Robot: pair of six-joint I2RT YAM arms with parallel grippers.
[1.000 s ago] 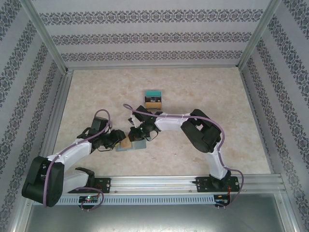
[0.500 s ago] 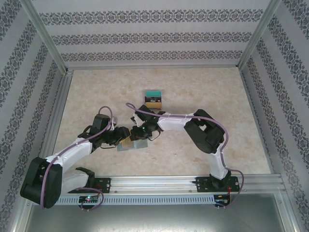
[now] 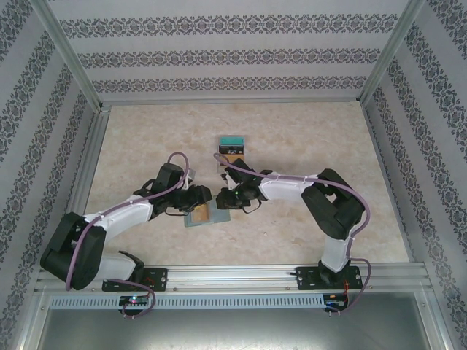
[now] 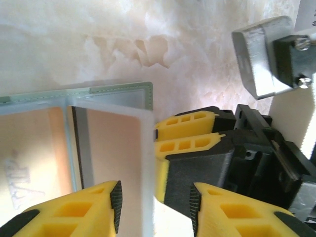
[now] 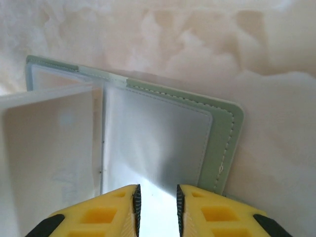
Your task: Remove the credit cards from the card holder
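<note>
Two arms are sitting farther to the right than a second ago, as we are seeing from above: the left gripper and the right gripper are now a little apart over the card holder. It is lying open on the mottled beige table, in about the same spot as before.

From the left wrist we are seeing its ribbed yellow fingers standing parted. A frosted clear leaf is rising upright between them with a gap on one side. An orange-brown card is sitting under the pocket plastic, inside the stitched grey-green border.

From the right wrist we are looking at a glossy clear pocket and a soft rounded corner. The yellow pads there are sitting almost together, and we cannot tell whether they are pinching the plastic.
</note>
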